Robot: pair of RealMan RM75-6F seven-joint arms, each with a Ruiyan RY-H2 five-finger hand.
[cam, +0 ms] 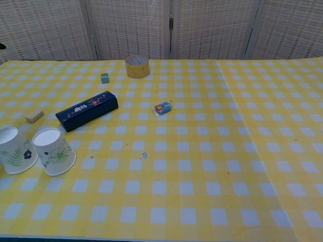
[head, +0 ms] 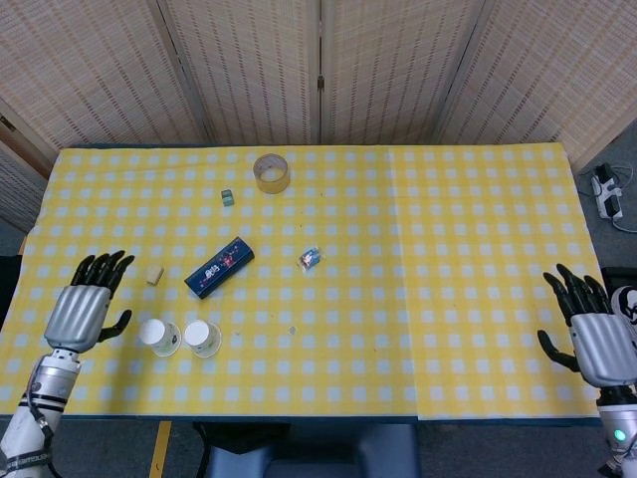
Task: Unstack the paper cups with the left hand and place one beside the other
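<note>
Two white paper cups with leaf and flower prints stand upside down side by side near the table's front left: one cup [head: 160, 337] [cam: 14, 150] on the left, the other cup [head: 202, 338] [cam: 53, 151] just to its right, almost touching. My left hand [head: 84, 309] hovers open to the left of them with fingers spread, holding nothing; the chest view does not show it. My right hand [head: 591, 332] is open at the table's far right edge, away from everything.
A dark blue box [head: 219, 266] [cam: 87, 110] lies behind the cups. A small beige block [head: 154, 274] [cam: 34, 116], a wrapped candy [head: 311, 258] [cam: 163, 107], a green cube [head: 227, 196] and a tape roll [head: 271, 171] [cam: 137, 66] sit farther back on the yellow checked cloth [head: 458, 259].
</note>
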